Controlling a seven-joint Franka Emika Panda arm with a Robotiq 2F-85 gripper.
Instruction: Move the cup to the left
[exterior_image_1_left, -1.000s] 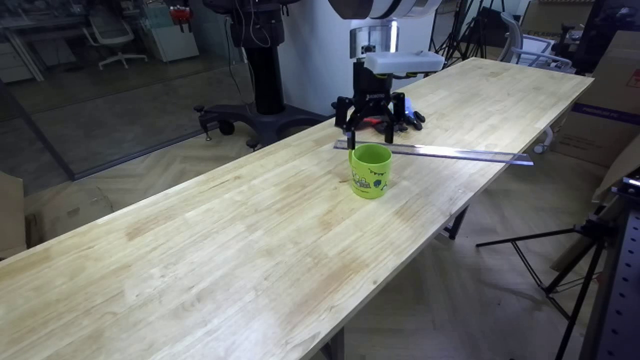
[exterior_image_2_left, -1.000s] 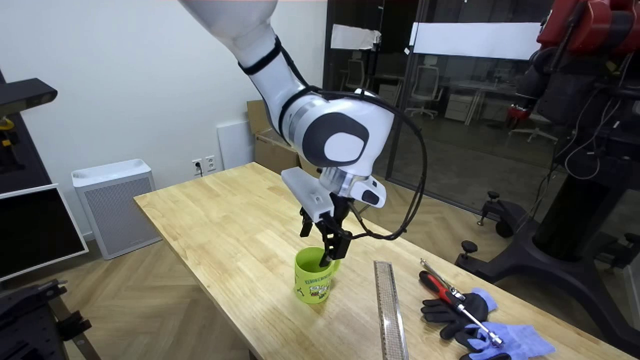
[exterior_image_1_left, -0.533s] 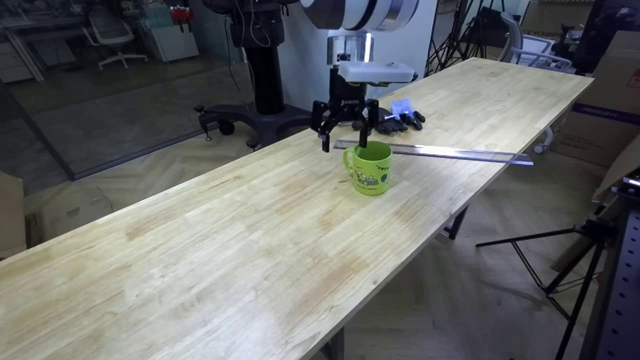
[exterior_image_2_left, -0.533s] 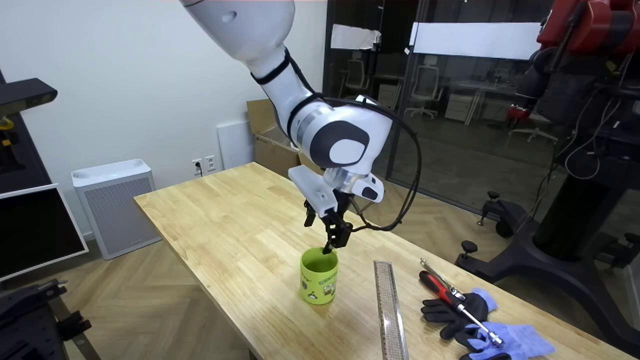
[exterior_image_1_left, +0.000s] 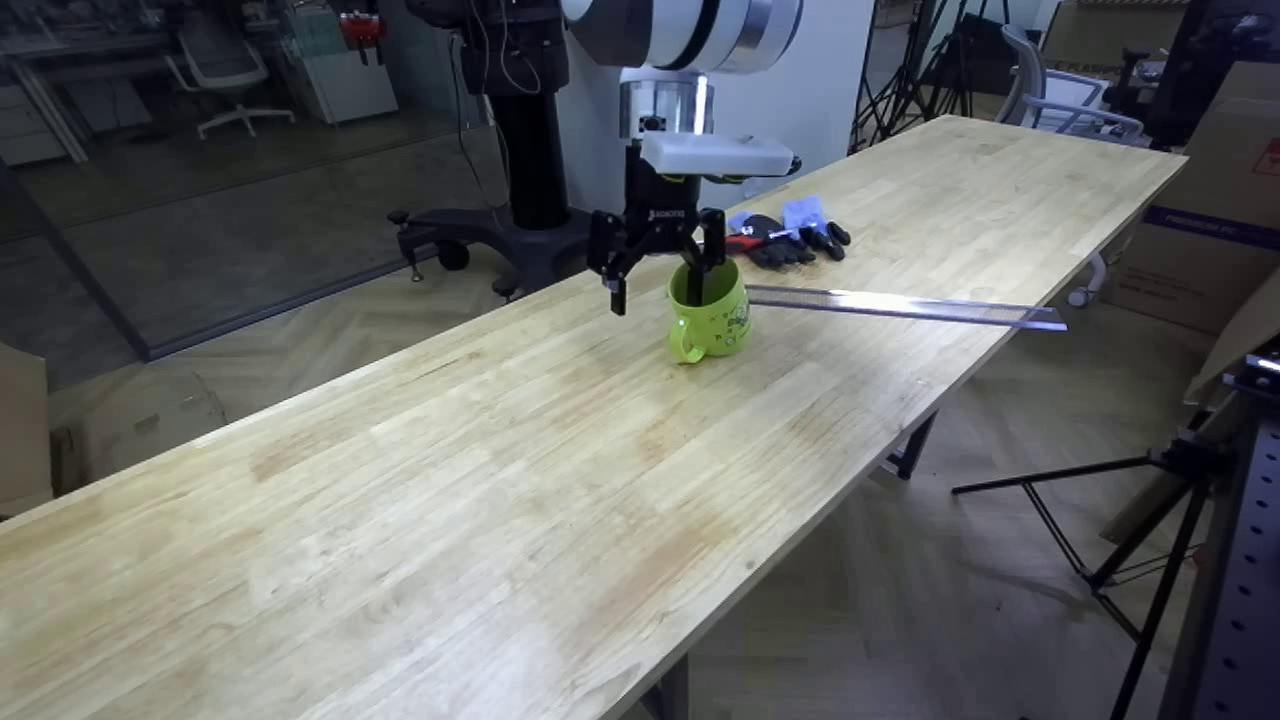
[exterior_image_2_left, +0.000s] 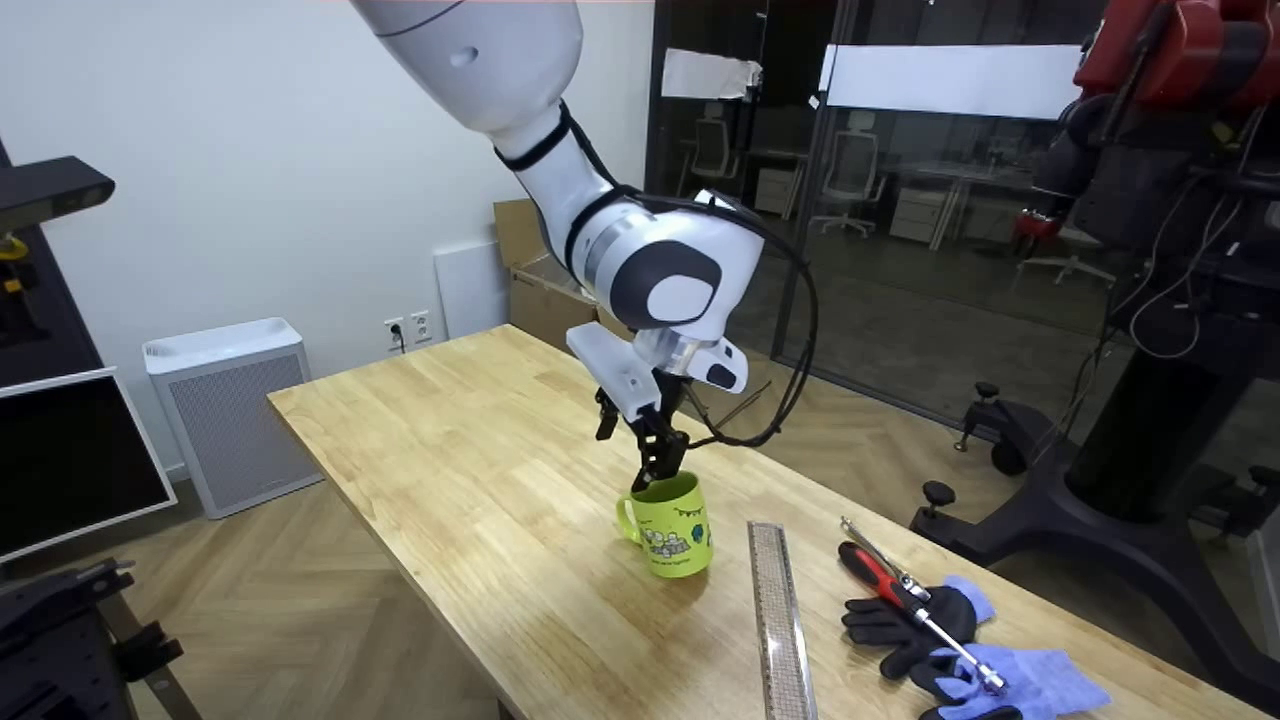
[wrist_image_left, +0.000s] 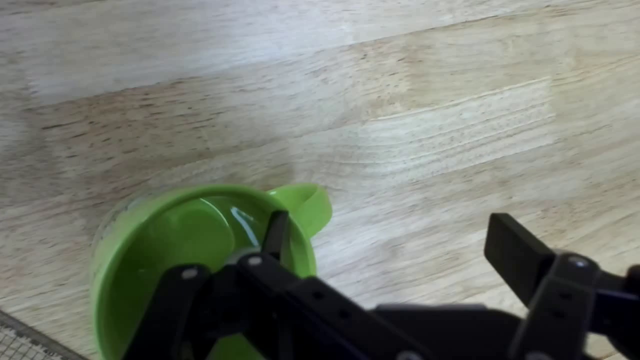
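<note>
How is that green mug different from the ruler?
The green mug is round and handled; the ruler is long and flat. The mug is lime-green; the ruler looks clear. One gripper finger is inside the mug; the ruler lies untouched. Both bear markings.

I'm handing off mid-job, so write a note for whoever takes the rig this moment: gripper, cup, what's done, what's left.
Gripper: open; one finger inside the cup, other finger outside it, over the table.
Cup: on the table, apart from the ruler; whether it leans slightly is hard to tell.
Done: cup has shifted and rotated within the last second; not gripped.
To do: move it left as far as needed; no end spot is marked. Gripping it first may help; mind the handle.
</note>
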